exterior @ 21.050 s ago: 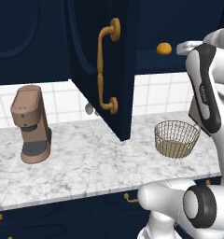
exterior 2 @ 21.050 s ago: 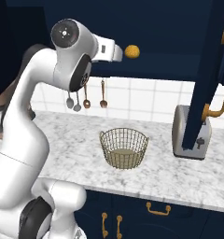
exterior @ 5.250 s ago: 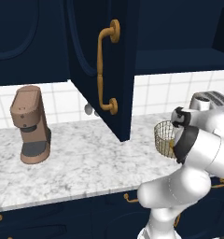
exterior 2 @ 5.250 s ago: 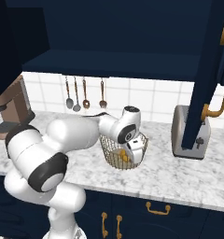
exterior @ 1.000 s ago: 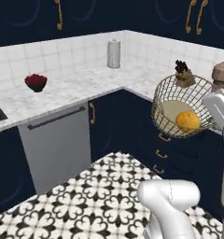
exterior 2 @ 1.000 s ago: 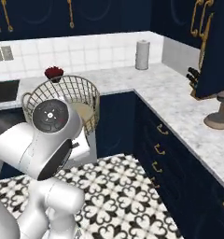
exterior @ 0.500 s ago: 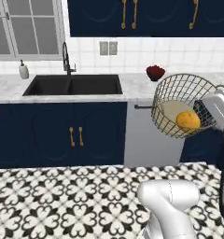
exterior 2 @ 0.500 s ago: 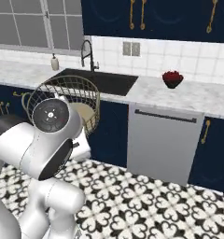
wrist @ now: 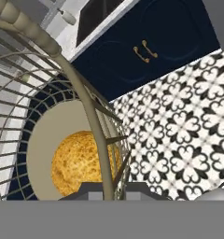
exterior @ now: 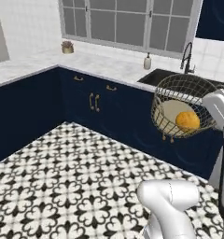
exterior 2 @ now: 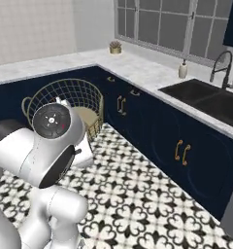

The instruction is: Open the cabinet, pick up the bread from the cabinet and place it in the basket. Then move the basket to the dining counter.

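Swinging past the sink wall we saw half a second ago, our base cameras now face a corner run of navy cupboards under a long window, so the whole backdrop has changed while the load has not: the basket (exterior: 183, 106) hangs in the air at the arm's end, tipped on its side with its open mouth turned toward the left base camera, and the bread (exterior: 187, 120) rests low inside it against the pale round bottom. From the right base view we see the basket (exterior 2: 72, 99) behind the arm's round joint cap, its wire wall and rolled rim showing above the white body. Looking along the end effector (wrist: 108, 189) in the hand view, we find its two dark tips pressed close on either side of the stout rim of the basket (wrist: 88, 112) (the grip is narrow, on the rim itself), with the bread (wrist: 81, 162) lying just beyond that rim, orange-golden and rough-skinned. Below the lifted basket spreads the black-and-white patterned floor (exterior: 72, 182). Behind it a marble countertop (exterior: 100, 63) carries a small potted plant (exterior: 66, 46) near the window corner, a soap bottle (exterior: 147, 61) beside the dark sink (exterior: 179, 79), and a black curved tap (exterior: 187, 56). Brass handles (exterior: 93, 101) mark the cupboard doors beneath.
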Motion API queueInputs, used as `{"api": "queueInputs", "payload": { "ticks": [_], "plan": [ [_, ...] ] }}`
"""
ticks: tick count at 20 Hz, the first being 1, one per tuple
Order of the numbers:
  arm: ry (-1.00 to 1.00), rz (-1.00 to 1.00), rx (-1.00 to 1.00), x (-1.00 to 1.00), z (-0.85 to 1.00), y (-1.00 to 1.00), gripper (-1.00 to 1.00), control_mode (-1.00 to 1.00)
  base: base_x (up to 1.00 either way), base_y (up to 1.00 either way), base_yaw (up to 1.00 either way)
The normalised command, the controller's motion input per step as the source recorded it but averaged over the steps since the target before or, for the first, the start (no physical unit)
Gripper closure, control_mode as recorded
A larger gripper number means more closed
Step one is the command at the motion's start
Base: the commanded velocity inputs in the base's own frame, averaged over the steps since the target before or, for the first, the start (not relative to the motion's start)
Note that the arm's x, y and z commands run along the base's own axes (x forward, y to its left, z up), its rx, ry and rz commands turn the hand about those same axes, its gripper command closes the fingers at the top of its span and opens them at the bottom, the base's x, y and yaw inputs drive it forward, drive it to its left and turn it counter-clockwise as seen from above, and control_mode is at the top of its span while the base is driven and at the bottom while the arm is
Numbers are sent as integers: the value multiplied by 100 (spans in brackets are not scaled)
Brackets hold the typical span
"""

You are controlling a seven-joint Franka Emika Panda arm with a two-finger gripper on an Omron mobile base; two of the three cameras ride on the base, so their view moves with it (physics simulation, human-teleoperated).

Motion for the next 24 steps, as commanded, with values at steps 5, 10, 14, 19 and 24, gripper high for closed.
{"api": "queueInputs", "payload": {
  "ticks": [5, 10, 14, 19, 24],
  "plan": [
    [0, 0, 0, 0, 0, 0, 100, 100, 69, 0, 96],
    [0, 0, 0, 0, 0, 0, 100, 100, 100, 0, 69],
    [0, 0, 0, 0, 0, 0, 100, 100, 100, -5, 49],
    [0, 0, 0, 0, 0, 0, 100, 100, 100, -17, 41],
    [0, 0, 0, 0, 0, 0, 100, 100, 100, -36, 29]
  ]
}}
